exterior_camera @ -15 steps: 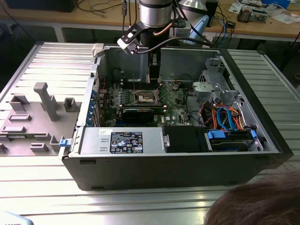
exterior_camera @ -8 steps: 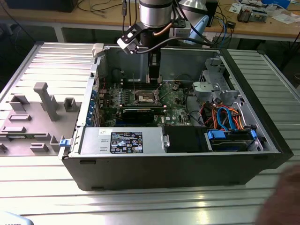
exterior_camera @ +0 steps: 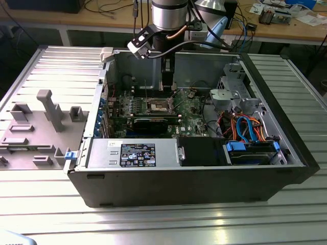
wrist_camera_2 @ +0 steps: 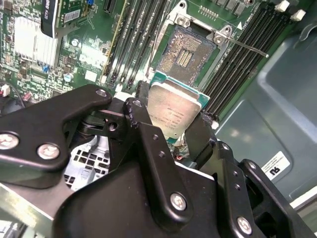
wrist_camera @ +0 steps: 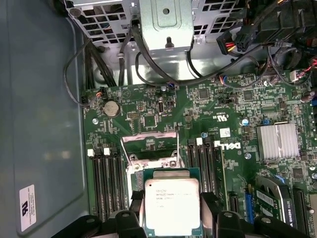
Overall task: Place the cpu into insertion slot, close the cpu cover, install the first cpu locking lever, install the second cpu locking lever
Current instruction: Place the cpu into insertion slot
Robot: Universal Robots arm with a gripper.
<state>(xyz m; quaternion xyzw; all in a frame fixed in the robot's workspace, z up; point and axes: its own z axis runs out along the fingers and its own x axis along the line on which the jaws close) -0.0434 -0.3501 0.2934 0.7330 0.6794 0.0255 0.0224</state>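
Between the black fingers (wrist_camera_2: pixel 143 124) of the gripper (wrist_camera_2: pixel 171 113) the cpu (wrist_camera_2: pixel 173 110) is pinched by two opposite edges, the jaws being closed onto it as far as the chip's width allows. Its dull silver top is turned toward both wrist cameras, while its underside is hidden. Whether it touches anything beneath cannot be told. In the second wrist view the insertion slot (wrist_camera_2: pixel 185 52) is seen just beyond the chip, with its dark centre and shiny rim uncovered. A thin locking lever (wrist_camera_2: pixel 245 47) is angled out across the memory slots (wrist_camera_2: pixel 131 44). In the first wrist view most of that slot is masked by the chip (wrist_camera: pixel 172 206), and the fingers are cut off by the picture's edge. Just past the chip the cpu cover (wrist_camera: pixel 148 135) is seen tilted up, green board showing through its window. In the exterior view the arm (exterior_camera: pixel 168 15) is seen reaching down into the open computer case (exterior_camera: pixel 194 178), with the gripper (exterior_camera: pixel 167 76) over the motherboard (exterior_camera: pixel 194 115) near the slot (exterior_camera: pixel 157 106). The chip is too small to be made out there. A long black graphics card (exterior_camera: pixel 153 122) lies just beside the slot. The case is set on a ribbed metal table (exterior_camera: pixel 153 224), and a grey fixture (exterior_camera: pixel 46 117) stands at the exterior view's left.
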